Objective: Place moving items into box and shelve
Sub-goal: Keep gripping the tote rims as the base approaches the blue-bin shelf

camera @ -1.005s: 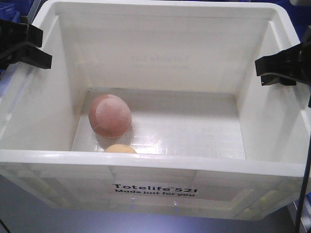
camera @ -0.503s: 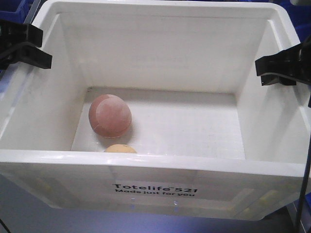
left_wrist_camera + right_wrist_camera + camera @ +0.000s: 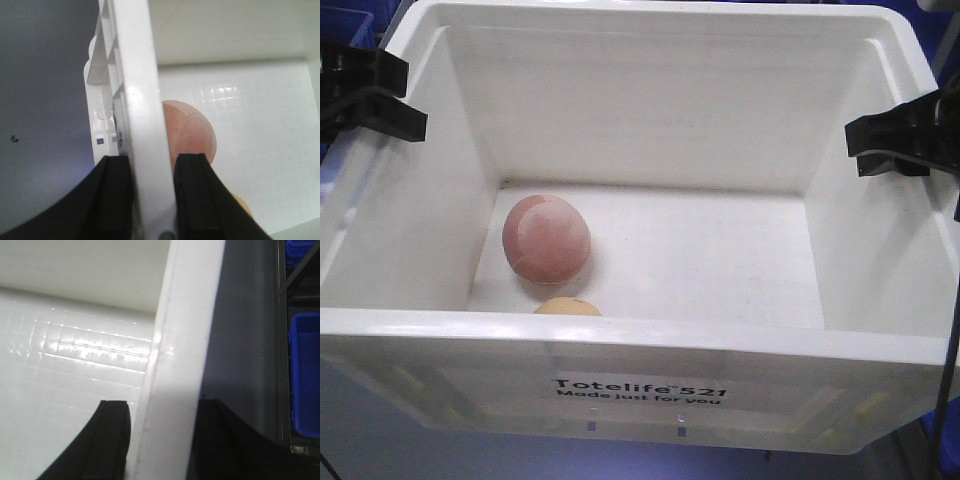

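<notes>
My left pincer (image 3: 150,170) and right pincer (image 3: 162,440) each clamp a side rim of the white box (image 3: 650,335), whose black print (image 3: 640,390) reads "Totelife 521 Made just for you", holding on its front-left floor the reddish ball (image 3: 546,238) with the pale yellow object (image 3: 567,306) just beside it; blue bins stand outside.

One white box (image 3: 620,335). Two loose items: one reddish-pink ball (image 3: 546,238) and one smaller pale yellow object (image 3: 567,306). Two black grippers, one left gripper (image 3: 152,200) and one right gripper (image 3: 162,440), each with two fingers. Two blue bins (image 3: 305,375) in the right wrist view
</notes>
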Tool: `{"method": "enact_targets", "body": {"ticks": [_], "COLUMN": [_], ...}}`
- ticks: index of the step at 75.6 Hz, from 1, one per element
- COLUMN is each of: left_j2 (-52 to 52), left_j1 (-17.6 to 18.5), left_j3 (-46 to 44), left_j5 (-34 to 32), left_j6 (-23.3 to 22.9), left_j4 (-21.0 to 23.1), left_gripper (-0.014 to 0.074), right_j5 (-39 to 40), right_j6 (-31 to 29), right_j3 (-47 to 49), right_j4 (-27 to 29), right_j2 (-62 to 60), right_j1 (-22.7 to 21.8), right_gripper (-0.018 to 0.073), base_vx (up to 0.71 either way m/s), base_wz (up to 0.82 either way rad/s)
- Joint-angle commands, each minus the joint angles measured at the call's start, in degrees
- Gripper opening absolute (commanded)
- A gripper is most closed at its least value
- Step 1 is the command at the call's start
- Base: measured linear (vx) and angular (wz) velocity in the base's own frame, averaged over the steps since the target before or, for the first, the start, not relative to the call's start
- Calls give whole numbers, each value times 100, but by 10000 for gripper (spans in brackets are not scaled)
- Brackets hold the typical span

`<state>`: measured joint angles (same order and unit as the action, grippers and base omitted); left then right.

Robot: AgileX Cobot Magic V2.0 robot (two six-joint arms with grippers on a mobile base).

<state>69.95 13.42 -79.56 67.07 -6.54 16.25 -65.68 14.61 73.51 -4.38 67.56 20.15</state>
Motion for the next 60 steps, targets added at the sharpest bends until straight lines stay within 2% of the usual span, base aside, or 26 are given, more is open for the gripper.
{"method": "enact_targets", "body": {"ticks": [1, 60], "left_j2": [-234, -234], "left_j1": [45, 45], "left_j3": [-300, -300], "left_j5": [-598, -598], "left_j6": [48, 48], "left_j4": [495, 495], "left_gripper": [-3, -3], "right_j5": [462, 444], "right_j6": [73, 73], "right_j3": [247, 247], "right_j4": [-275, -275], "right_j2": [-153, -153], "right_j1": [-29, -29], "right_gripper": [-6, -6], "base_vx": [49, 43], "base_wz": [6, 12]}}
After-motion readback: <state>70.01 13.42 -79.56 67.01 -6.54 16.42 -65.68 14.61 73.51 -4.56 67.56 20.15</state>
